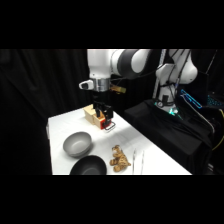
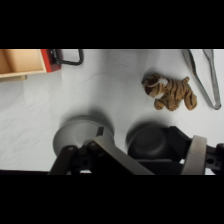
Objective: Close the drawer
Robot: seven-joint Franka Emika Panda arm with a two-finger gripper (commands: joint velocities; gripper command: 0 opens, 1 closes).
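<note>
Drawer (image 2: 46, 60) open, red front with black handle (image 2: 68, 57); likely light and rigid, push on front. Gripper (image 1: 106, 118) beside it; jaws open.

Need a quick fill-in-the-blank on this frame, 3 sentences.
1. The drawer has a ___ front with a black handle.
2. The grey bowl sits beside a ___ bowl.
3. The striped toy in the wrist view is a ___.

Missing words: red; black; tiger
</note>
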